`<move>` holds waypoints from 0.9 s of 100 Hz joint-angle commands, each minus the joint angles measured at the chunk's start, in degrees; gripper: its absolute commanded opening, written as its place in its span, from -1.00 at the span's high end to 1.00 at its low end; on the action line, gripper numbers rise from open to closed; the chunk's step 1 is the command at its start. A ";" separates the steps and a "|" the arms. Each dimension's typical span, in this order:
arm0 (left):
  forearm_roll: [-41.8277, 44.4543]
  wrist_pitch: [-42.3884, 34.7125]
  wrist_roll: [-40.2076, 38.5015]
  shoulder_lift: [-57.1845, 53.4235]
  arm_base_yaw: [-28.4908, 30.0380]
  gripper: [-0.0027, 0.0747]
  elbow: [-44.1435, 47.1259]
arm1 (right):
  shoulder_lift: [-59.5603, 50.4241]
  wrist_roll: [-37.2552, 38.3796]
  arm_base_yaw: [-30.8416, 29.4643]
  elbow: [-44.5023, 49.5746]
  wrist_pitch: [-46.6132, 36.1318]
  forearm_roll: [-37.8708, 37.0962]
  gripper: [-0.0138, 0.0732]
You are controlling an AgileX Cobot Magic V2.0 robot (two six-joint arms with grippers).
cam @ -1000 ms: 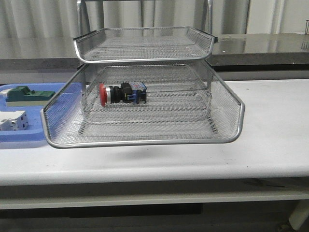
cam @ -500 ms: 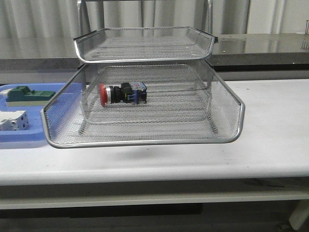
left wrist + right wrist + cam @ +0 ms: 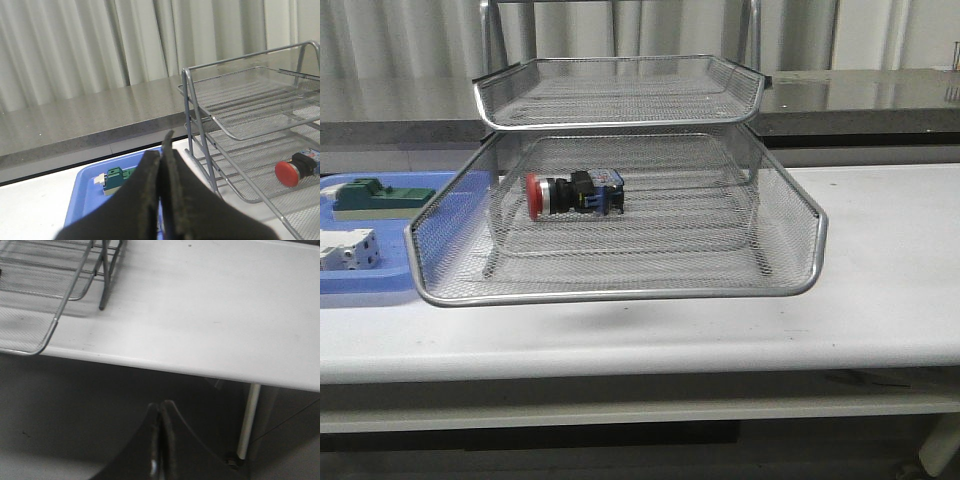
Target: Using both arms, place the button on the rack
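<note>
The button (image 3: 574, 193), with red head, silver collar and black and blue body, lies on its side in the pulled-out lower tray of the silver wire-mesh rack (image 3: 620, 292). It also shows in the left wrist view (image 3: 295, 170), inside the rack (image 3: 235, 135). My left gripper (image 3: 161, 155) is shut and empty, held up in front of the blue tray, left of the rack. My right gripper (image 3: 160, 407) is shut and empty, held up out past the table's front edge, right of the rack's corner (image 3: 30, 351). Neither gripper shows in the front view.
A flat blue tray (image 3: 360, 290) left of the rack holds a green block (image 3: 375, 196) and a white blocky component (image 3: 345, 249). The green block also shows in the left wrist view (image 3: 117, 178). A table leg (image 3: 248, 420) stands near my right gripper.
</note>
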 commanded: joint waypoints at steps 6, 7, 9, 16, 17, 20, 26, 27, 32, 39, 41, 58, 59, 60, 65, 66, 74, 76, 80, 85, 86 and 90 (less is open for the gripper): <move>-0.63 -4.89 -0.53 0.42 0.15 0.98 -1.52 | 0.46 -0.96 -0.23 -1.67 -3.78 -2.93 0.85; -0.63 -4.89 -0.53 0.42 0.15 0.98 -1.52 | 0.46 -0.96 -0.23 -1.67 -3.78 -2.93 0.85; -0.63 -4.89 -0.53 0.42 0.15 0.98 -1.52 | 0.46 -0.96 -0.23 -1.67 -3.78 -2.93 0.85; -0.63 -4.89 -0.53 0.42 0.15 0.98 -1.52 | 0.46 -0.96 -0.23 -1.67 -3.78 -2.93 0.85; -0.63 -4.89 -0.53 0.42 0.15 0.98 -1.52 | 0.46 -0.96 -0.23 -1.67 -3.78 -2.93 0.85; -0.63 -4.89 -0.53 0.42 0.15 0.98 -1.52 | 0.46 -0.96 -0.23 -1.67 -3.78 -2.93 0.85; -0.63 -4.89 -0.53 0.42 0.15 0.98 -1.52 | 0.46 -0.96 -0.23 -1.67 -3.78 -2.86 0.85; -0.63 -4.89 -0.53 0.42 0.15 0.98 -1.52 | 0.46 -0.96 -0.23 -1.67 -3.78 -2.86 0.85; -0.63 -4.89 -0.53 0.42 0.15 0.98 -1.52 | 0.46 -0.96 -0.23 -1.67 -3.78 -2.86 0.85; -0.63 -4.89 -0.53 0.42 0.15 0.98 -1.52 | 0.46 -0.92 -0.23 -1.67 -3.78 -2.79 0.85; -0.63 -4.89 -0.53 0.42 0.15 0.98 -1.52 | 0.46 -0.92 -0.23 -1.67 -3.85 -2.64 0.85; -0.63 -4.89 -0.53 0.42 0.15 0.98 -1.52 | 0.58 -0.92 -0.23 -1.42 -5.80 0.57 0.85; -0.63 -4.89 -0.53 0.42 0.15 0.98 -1.52 | 0.58 -0.92 -0.23 -1.40 -6.23 1.03 0.85; -0.63 -4.89 -0.53 0.42 0.15 0.98 -1.52 | 0.71 -0.92 -0.23 -1.40 -6.47 1.29 0.85; -0.63 -4.89 -0.53 0.42 0.15 0.98 -1.52 | 1.54 -0.92 -0.23 -1.36 -7.79 2.97 0.85; -0.63 -4.89 -0.53 0.42 0.15 0.98 -1.52 | 1.69 -0.92 -0.23 -1.36 -8.04 3.50 0.85; -0.63 -4.89 -0.53 0.42 0.15 0.98 -1.52 | 4.90 -0.92 -0.23 -1.36 -8.40 6.83 0.84; -0.63 -4.89 -0.53 0.42 0.15 0.98 -1.52 | 6.06 -0.92 -0.23 -1.36 -8.34 7.85 0.84; -0.63 -4.89 -0.53 0.42 0.15 0.98 -1.52 | 8.25 -1.10 -0.23 -1.36 -8.34 10.03 0.84; -0.63 -4.89 -0.53 0.42 0.15 0.98 -1.52 | 11.60 -1.99 -0.12 -1.36 -8.47 12.78 0.84; -0.63 -4.89 -0.53 0.42 0.15 0.98 -1.52 | 12.61 -2.20 -0.12 -1.36 -8.46 13.48 0.84; -0.63 -4.89 -0.53 0.42 0.15 0.98 -1.52 | 15.62 -3.71 -0.05 -1.36 -8.66 15.44 0.84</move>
